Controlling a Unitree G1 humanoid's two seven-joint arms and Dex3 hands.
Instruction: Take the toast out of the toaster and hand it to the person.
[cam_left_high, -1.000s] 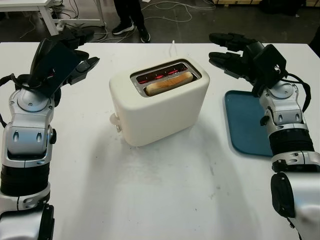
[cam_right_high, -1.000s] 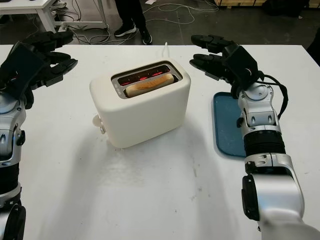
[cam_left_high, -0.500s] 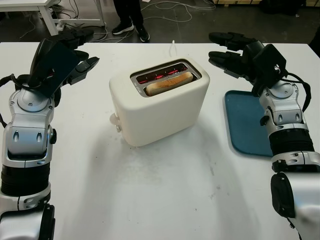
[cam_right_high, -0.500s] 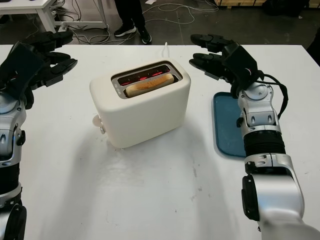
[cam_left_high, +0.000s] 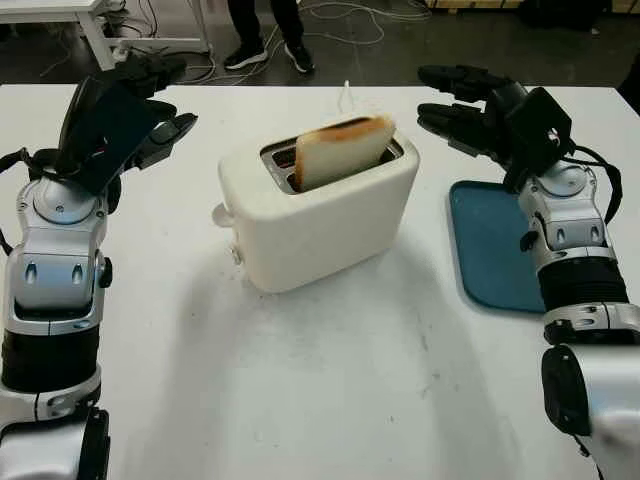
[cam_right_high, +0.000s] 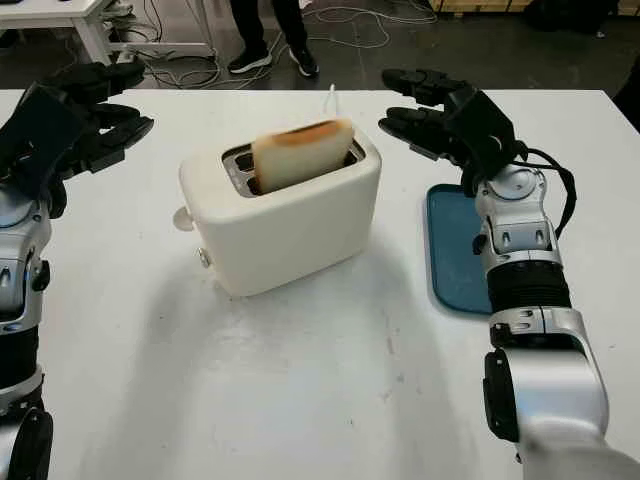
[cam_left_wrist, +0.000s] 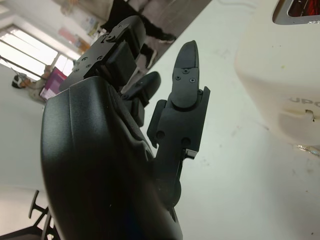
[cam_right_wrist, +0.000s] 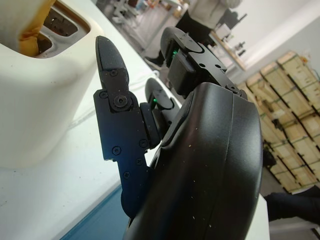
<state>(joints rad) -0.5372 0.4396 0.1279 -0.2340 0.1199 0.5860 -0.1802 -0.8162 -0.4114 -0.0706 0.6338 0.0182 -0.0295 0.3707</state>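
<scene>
The toast (cam_left_high: 343, 150) stands raised out of the near slot of the toaster (cam_left_high: 318, 205), leaning a little, its top crust browned and most of the slice clear of the slot. The white toaster sits at the middle of the table (cam_left_high: 320, 390), with its lever knob (cam_left_high: 222, 213) sticking out on the left end. The left hand (cam_left_high: 150, 110) hangs above the table to the left of the toaster, well apart from it, its fingers (cam_left_wrist: 185, 80) spread and holding nothing. The right hand (cam_left_high: 470, 105) hangs to the right of the toaster, near its far right corner but not touching it, fingers (cam_right_wrist: 115, 95) likewise spread and empty. A blue tray (cam_left_high: 490, 250) lies on the table under the right forearm. Beyond the far edge of the table a person's legs (cam_left_high: 265, 35) stand on the floor.
</scene>
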